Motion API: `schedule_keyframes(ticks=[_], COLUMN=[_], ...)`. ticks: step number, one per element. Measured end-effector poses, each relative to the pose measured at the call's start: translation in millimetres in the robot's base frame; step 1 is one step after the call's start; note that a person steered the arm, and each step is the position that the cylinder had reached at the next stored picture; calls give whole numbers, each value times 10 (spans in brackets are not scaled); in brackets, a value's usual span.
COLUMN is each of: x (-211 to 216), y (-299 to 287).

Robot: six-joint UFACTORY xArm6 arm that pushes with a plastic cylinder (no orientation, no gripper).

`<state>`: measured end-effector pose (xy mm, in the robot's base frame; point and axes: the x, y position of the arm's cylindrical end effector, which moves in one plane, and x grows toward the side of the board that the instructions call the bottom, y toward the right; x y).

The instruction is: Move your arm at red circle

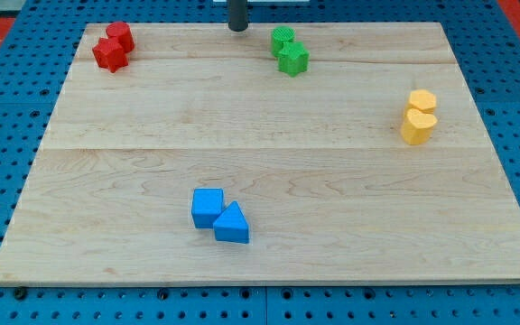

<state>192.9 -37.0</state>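
Note:
The red circle block [120,36] stands at the board's top left, touching a red star-shaped block [109,56] just below and left of it. My tip [237,28] is at the top edge of the board near the middle, well to the right of the red circle and a little left of the green blocks. It touches no block.
Two green blocks [289,51] sit together at the top, right of my tip. Two yellow blocks [419,116] sit at the right. A blue cube [207,208] and a blue triangle [233,224] touch near the bottom middle. The wooden board [269,135] lies on a blue pegboard.

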Motion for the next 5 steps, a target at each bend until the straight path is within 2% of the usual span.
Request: schedule_keyframes(ticks=[2, 5], x=[4, -2], y=[-228, -1857])
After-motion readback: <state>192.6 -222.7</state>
